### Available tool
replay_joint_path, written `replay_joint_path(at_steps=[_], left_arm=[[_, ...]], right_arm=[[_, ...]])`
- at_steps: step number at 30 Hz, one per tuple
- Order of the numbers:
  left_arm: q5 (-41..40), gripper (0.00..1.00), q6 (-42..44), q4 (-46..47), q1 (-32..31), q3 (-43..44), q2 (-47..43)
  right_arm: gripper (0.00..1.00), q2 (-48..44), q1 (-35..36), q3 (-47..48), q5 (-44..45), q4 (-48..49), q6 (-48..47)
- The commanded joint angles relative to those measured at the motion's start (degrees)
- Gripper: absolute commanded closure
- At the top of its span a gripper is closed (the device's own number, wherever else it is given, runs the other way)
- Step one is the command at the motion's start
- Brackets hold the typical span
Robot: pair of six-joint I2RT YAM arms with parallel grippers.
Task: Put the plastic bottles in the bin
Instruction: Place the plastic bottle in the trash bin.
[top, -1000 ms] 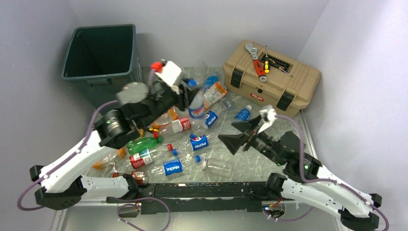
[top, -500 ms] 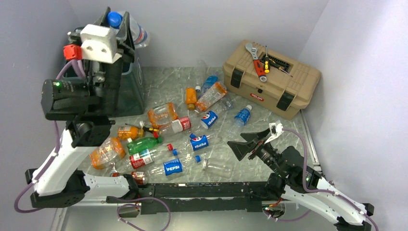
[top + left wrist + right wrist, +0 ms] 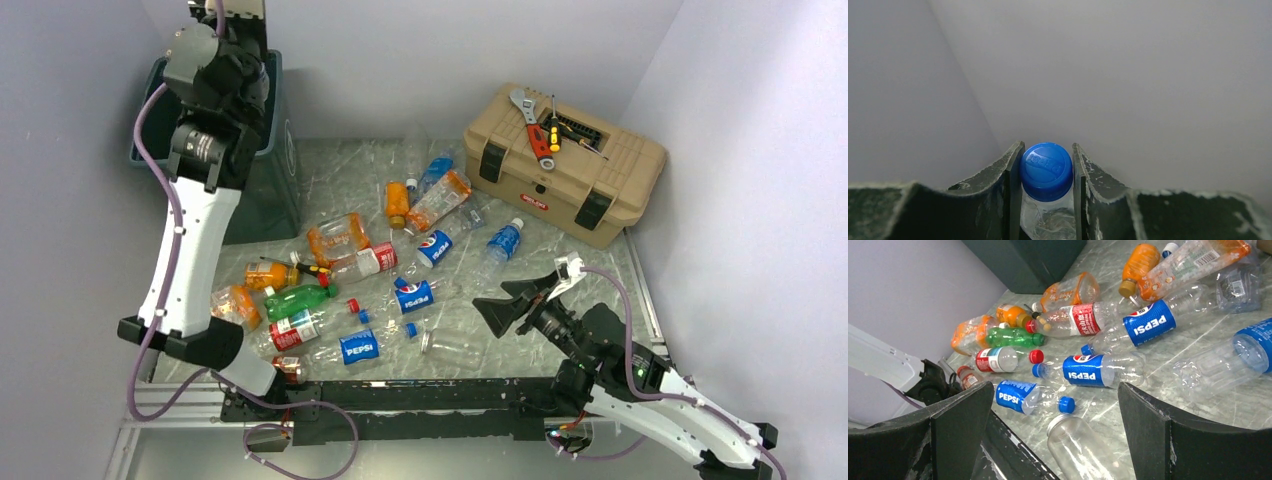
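Bottle point(image 3: 1047, 215) with blue cap sits pinched in left pincer point(image 3: 1047, 148); right pincer point(image 3: 1055, 392) gapes.

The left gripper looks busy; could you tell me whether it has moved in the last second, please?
Yes. The left gripper, shut on a bottle, has swung up and to the far left, from right of the bin to above it.

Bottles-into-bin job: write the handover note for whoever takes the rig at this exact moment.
Left hand: shut on a blue-capped clear bottle, raised high by the bin; not yet released.
Right hand: open, empty, low over the table.
Done: the bin's inside is hidden, so the count cannot be told.
Left to do: drop this bottle, then clear the many bottles lying on the table.
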Motion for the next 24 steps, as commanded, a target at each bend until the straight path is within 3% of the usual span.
replay_joint_path(at_steps=[1, 8, 17, 19, 20, 23, 24], left_arm=[[3.05, 1.0, -12.59, -1.05, 8.36, 0.44, 0.62], [1.35, 1.0, -20.37, 1.44, 17.06, -7.62, 2.69], [0.99, 1.0, -25.75, 0.85, 20.28, -11.83, 5.63], [0.94, 0.89, -25.48, 0.61, 20.49, -11.79, 5.8], [1.04, 0.77, -25.09, 0.79, 20.46, -11.81, 5.71], [2.44, 0.28, -24.7, 0.94, 20.49, -11.62, 4.93], [2.91, 0.16, -24.78, 0.77, 20.36, -11.0, 4.56]], right_arm=[[0.0, -2.34, 0.12, 2.69, 0.43, -1.31, -0.58], [0.0, -3.27, 0.12, 1.37, 0.25, -1.16, -0.54], [0.0, -2.39, 0.12, 1.24, 0.71, -1.02, -0.8], [0.0, -2.22, 0.12, 1.03, 0.8, -0.77, -0.86], [0.0, -2.11, 0.06, 1.12, 0.89, -0.72, -0.95], [0.0, -1.38, 0.12, 1.59, 1.38, -0.94, -1.06], [0.0, -1.17, 0.12, 1.78, 1.57, -1.06, -1.06]])
